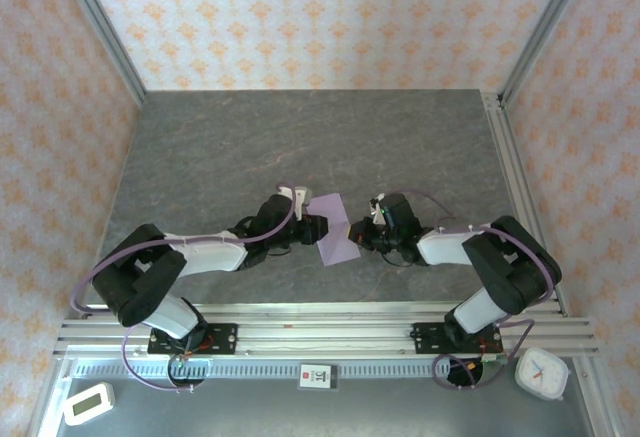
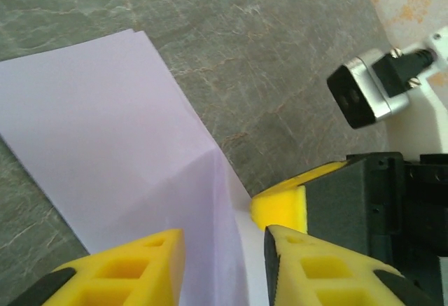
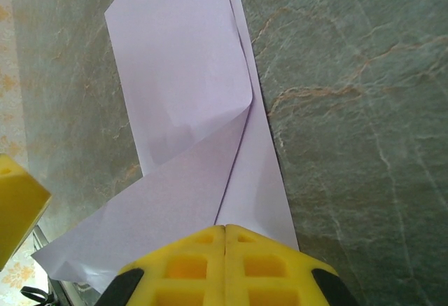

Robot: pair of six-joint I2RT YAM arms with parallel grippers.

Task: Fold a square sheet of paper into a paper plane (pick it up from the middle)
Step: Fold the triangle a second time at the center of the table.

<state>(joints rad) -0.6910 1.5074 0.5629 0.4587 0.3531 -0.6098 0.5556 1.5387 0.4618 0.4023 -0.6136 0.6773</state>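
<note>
The grey stone-patterned table [image 1: 300, 147] is carrying the work near its front middle. Patterned walls are closing it in on three sides. Past the aluminium rail [image 1: 320, 322] at the near edge, a white timer [image 1: 88, 403] is lying at the left. A small label card [image 1: 316, 376] is sitting in the middle and a white clock [image 1: 541, 372] at the right, all well apart from the paper.

The lilac sheet of paper [image 1: 335, 229] is lying partly folded between the two arms. One flap is curling over onto the rest, and a crease is running along its length (the wrist views are showing the layers best).

The left gripper [image 2: 224, 239] is reaching in from the sheet's left side with its yellow fingers [image 2: 150, 246] standing apart. The paper is lying beyond the gap between them. The right gripper [image 3: 224, 232] is coming in from the opposite side with its fingers pressed flat together. It is seemingly pinching the sheet's edge, since the crease is running straight into the seam between them. The two grippers are sitting just beside each other over the paper.
</note>
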